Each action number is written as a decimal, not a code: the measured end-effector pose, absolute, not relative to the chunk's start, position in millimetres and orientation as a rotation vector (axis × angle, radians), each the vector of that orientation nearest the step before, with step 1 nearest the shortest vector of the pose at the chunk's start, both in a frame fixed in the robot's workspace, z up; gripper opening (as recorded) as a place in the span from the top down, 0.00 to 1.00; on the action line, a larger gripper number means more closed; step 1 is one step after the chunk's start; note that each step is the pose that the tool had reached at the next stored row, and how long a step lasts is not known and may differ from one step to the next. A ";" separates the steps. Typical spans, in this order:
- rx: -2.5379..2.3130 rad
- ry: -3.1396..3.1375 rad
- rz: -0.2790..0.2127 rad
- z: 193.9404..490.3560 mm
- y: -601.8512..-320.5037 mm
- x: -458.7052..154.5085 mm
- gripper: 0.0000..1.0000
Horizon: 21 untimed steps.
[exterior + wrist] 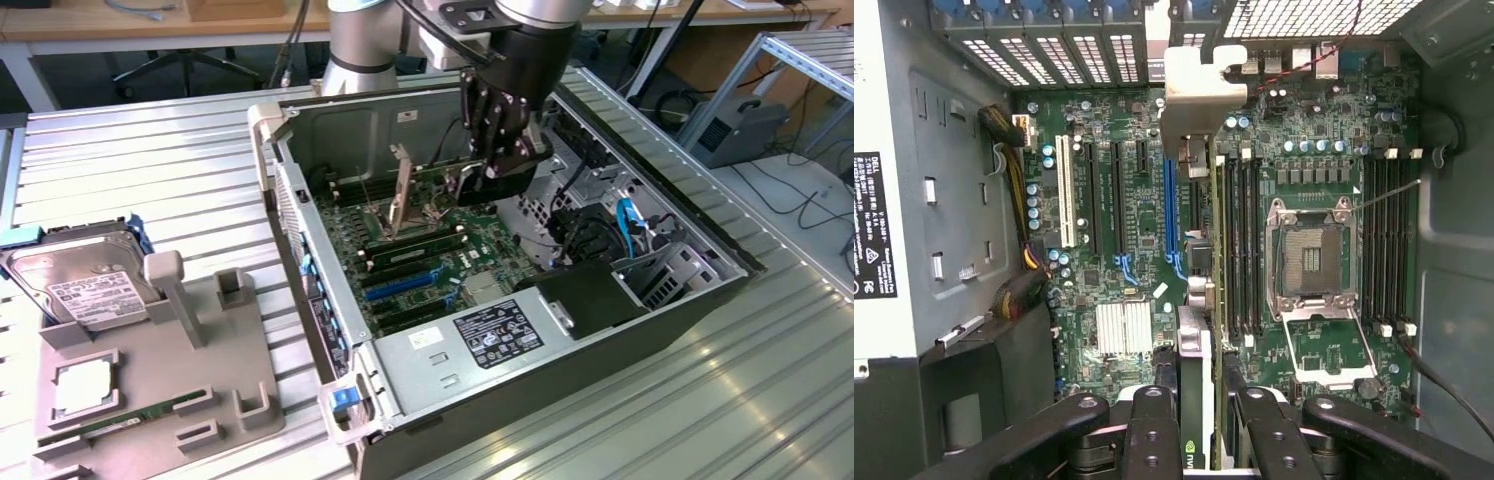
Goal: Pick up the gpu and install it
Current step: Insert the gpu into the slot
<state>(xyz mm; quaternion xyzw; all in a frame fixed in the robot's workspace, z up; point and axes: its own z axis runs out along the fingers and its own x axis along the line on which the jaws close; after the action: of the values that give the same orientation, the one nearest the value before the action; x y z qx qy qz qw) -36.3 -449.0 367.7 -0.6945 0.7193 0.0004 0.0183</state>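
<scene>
The fingers [1151, 430] are clamped on the gpu [1196, 380]. It is held edge-on inside the open case [601, 390] above the motherboard [1104, 250], so its faces are hidden. The print on the power supply's black label [497, 335] is too small to read.

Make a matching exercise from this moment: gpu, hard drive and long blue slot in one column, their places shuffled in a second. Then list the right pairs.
Things
1. gpu
2. hard drive
3. long blue slot

Places
A. on the grey fixture, outside the case
B. on the motherboard, nothing in it
C. gripped by the pincer, inside the case

Pairs: 1-C, 2-A, 3-B
</scene>
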 end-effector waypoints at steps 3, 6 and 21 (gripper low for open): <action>-2.157 2.233 0.000 360.3 -449.0 -38.0 0.73; -2.157 2.230 -0.003 355.3 -449.0 -40.2 0.73; -2.156 2.225 -0.010 343.7 -449.0 -48.4 0.73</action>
<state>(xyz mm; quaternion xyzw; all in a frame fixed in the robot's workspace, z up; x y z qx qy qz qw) -48.4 -449.0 343.7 -0.6956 0.7181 -0.0031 0.0217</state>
